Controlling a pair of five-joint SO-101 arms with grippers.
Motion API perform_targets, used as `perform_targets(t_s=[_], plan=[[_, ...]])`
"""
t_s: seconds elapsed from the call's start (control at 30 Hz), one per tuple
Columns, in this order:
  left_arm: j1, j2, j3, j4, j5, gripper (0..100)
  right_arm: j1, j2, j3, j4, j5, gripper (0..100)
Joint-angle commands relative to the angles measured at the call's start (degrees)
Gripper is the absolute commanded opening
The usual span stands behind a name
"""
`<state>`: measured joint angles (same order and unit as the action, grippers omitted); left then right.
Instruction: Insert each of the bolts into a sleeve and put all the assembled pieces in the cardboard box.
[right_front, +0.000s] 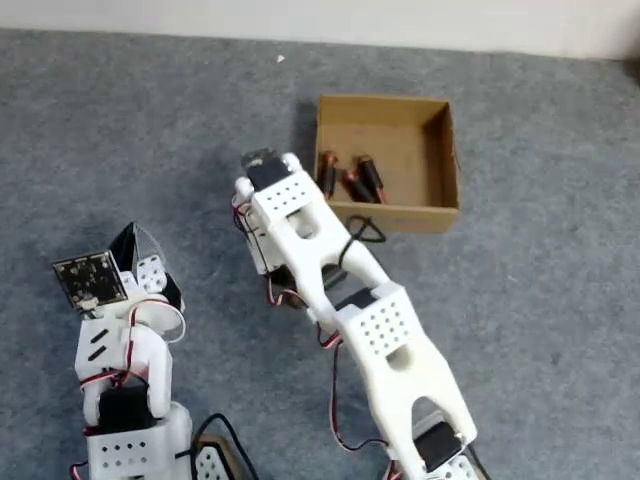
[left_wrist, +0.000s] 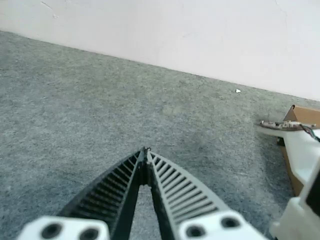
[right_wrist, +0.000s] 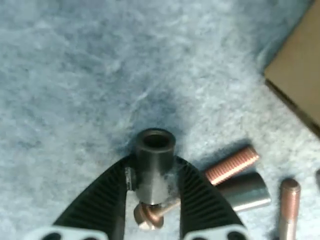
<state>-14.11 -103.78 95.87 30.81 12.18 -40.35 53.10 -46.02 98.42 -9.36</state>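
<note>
1. Left gripper (left_wrist: 145, 151): black ribbed fingers tapering to a point, tips pressed together on nothing. It sits over the grey carpet (right_front: 150, 120), well apart from the parts.
2. Right gripper (right_wrist: 152, 172): clamped narrowly around one sleeve (right_wrist: 156, 147), low over the carpet near the box corner.
3. Sleeve: a dark, smooth metal cylinder with its axis along the fingers and an open round bore at the far end. A copper-coloured bolt head (right_wrist: 148, 216) shows at its near end, but belongs to the loose bolt beside it. Handling note: smooth steel on ribbed pads is likely to twist, so the grip should be mid-barrel and firm. The bore should stay in line with the bolt, and the bolt should be fully home before boxing.
4. Loose stock just beside it: a threaded bolt (right_wrist: 232, 164), copper-toned with a fine thread, touches a pale grey second sleeve (right_wrist: 246, 191). A second bolt (right_wrist: 288, 202) lies near them.
5. Cardboard box (right_front: 388, 218): brown, square and open-topped. Three assembled pieces (right_front: 350, 183) lie in it, towards the arm's side.
</note>
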Motion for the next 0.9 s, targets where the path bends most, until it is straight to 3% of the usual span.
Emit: perform_targets(t_s=[0.0,0.6,0.87], plan=[[-0.6,-0.7,1.3,-0.4,-0.7,1,-0.3,-5.8,-3.6,2.6,1.0,0.5],[-0.3,-0.7,1.3,-0.3,-0.6,1,2.5,-49.5,25.8,2.4,7.0,0.5],[-0.2,-0.6,1.3,0.4,-0.7,1,13.8,-65.4,45.1,-3.3,12.9,0.5]])
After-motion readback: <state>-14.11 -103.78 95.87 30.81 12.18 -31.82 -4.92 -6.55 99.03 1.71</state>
